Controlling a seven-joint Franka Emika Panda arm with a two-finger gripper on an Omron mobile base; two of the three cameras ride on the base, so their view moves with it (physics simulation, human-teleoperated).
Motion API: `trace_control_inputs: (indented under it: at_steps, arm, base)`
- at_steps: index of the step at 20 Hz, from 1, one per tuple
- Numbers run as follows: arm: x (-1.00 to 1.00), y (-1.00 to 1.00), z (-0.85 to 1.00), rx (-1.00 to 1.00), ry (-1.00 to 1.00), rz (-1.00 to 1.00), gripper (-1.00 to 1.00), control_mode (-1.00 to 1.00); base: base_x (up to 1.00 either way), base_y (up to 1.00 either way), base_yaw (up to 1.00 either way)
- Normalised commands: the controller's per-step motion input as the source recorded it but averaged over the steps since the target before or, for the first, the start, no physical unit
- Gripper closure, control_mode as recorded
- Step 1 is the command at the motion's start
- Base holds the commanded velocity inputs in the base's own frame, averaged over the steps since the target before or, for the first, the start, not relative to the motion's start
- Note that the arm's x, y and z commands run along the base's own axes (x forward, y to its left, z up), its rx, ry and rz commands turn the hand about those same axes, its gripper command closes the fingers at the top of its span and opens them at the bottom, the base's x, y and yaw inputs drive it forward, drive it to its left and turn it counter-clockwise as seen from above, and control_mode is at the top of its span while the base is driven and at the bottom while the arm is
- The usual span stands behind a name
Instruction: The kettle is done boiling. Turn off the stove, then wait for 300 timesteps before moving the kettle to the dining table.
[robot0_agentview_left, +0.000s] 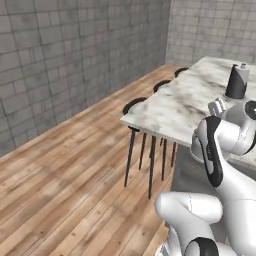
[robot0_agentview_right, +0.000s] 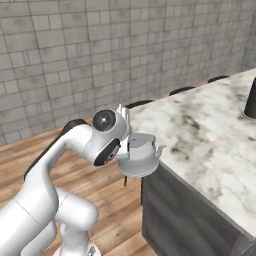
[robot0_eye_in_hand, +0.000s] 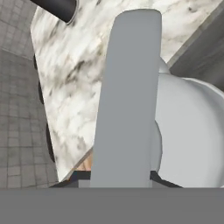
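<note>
The silver-grey kettle (robot0_agentview_right: 141, 156) hangs in the air at the near corner of the dining table (robot0_agentview_right: 210, 140), about level with its marble top, spout towards the table. My gripper (robot0_agentview_right: 129, 145) is shut on the flat handle on top of it. In the hand view the handle (robot0_eye_in_hand: 127, 100) runs up the middle, with the kettle's dome (robot0_eye_in_hand: 192, 131) to its right and the dining table's top (robot0_eye_in_hand: 70, 74) beyond. In the left base view my arm covers most of the kettle (robot0_agentview_left: 196, 150) beside the dining table (robot0_agentview_left: 170, 105). The stove is out of view.
A tall black cylinder with a white top (robot0_agentview_left: 236, 81) (robot0_agentview_right: 251, 102) stands farther along the table. Black bar stools (robot0_agentview_left: 135, 106) (robot0_agentview_right: 182, 90) line its far side. Open wooden floor (robot0_agentview_left: 65, 175) spreads left towards grey brick walls.
</note>
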Motion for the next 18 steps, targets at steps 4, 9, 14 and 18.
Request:
trace_control_inputs:
  at_steps: [4, 9, 14, 18]
  arm:
    - [0.0, 0.0, 0.0, 0.0, 0.0, 0.0, 1.0, 1.0]
    - [0.0, 0.0, 0.0, 0.0, 0.0, 0.0, 1.0, 1.0]
    - [0.0, 0.0, 0.0, 0.0, 0.0, 0.0, 1.0, 1.0]
    - [0.0, 0.0, 0.0, 0.0, 0.0, 0.0, 1.0, 1.0]
  base:
    - [0.37, 0.62, -0.35]
    - [0.37, 0.6, -0.35]
    - [0.36, 0.56, -0.34]
    - [0.36, 0.56, -0.35]
